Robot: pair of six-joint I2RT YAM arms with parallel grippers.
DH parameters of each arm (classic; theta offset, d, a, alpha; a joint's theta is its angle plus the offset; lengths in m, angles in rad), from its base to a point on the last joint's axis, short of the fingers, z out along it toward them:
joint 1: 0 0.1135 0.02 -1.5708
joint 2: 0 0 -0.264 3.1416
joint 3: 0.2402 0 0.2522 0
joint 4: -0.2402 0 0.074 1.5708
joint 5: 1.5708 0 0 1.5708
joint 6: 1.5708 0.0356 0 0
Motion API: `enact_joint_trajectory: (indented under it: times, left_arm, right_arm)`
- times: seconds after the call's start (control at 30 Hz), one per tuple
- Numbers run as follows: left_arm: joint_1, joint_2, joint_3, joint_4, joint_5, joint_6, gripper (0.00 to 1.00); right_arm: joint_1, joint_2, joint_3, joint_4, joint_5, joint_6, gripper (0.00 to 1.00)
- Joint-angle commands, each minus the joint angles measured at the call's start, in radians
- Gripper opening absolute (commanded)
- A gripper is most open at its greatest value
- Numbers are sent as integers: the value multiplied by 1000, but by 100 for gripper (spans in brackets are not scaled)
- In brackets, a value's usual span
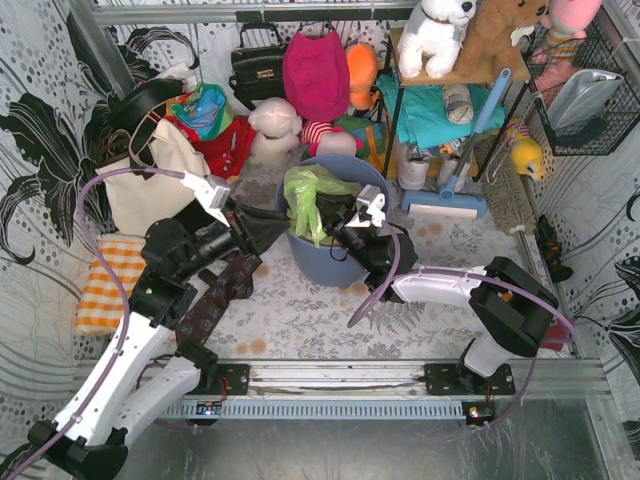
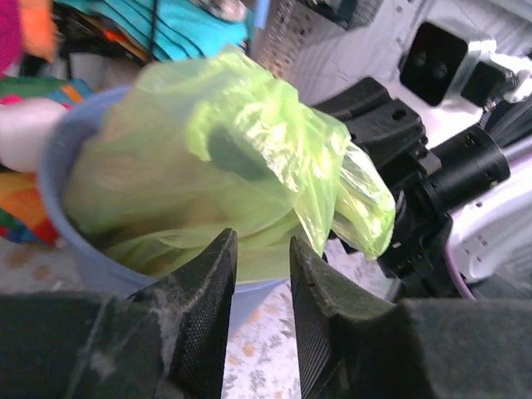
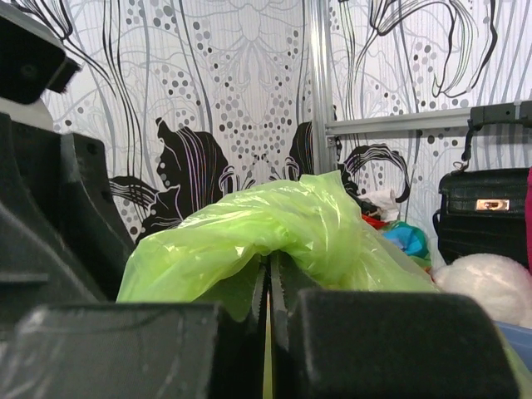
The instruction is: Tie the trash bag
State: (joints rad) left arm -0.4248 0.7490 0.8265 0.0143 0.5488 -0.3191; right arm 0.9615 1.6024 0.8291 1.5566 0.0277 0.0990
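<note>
trash bag (image 1: 312,198) sits in the blue-grey bin (image 1: 330,264) with its top bunched above the rim, my right gripper (image 3: 270,287) clamped on a fold of it, my left gripper (image 2: 262,249) narrowly parted, empty, just beside the bin.

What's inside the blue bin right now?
The green trash bag, bunched up above the rim of the bin, with the right gripper shut on a fold. The plastic covers the bag's contents and the bin's bottom.
</note>
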Motion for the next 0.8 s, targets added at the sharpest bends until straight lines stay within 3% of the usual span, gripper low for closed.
enact_joint_trajectory:
  times: [0.0, 0.2, 0.53, 0.6, 0.63, 0.7, 0.77]
  left_arm:
    - [-2, -48, 47, -10, -191, 58, 42]
    - [-2, -3, 64, 30, -240, 68, 60]
    - [-2, 130, 94, 105, -271, 155, 68]
    - [-2, 156, 102, 126, -244, 165, 83]
    - [-2, 169, 105, 140, -229, 163, 86]
    - [-1, 185, 105, 174, -193, 158, 81]
    - [-2, 190, 103, 203, -167, 152, 59]
  right_arm:
    - [-2, -48, -21, 50, 6, -17, 0]
    - [-2, -59, -31, 52, -6, -15, 0]
    - [-3, -66, -31, 43, -17, -13, 0]
    - [-2, -67, -31, 41, -18, -12, 0]
    - [-3, -67, -33, 43, -18, -11, 0]
    - [-3, -65, -33, 43, -16, -12, 0]
    - [-3, -63, -33, 42, -13, -12, 0]
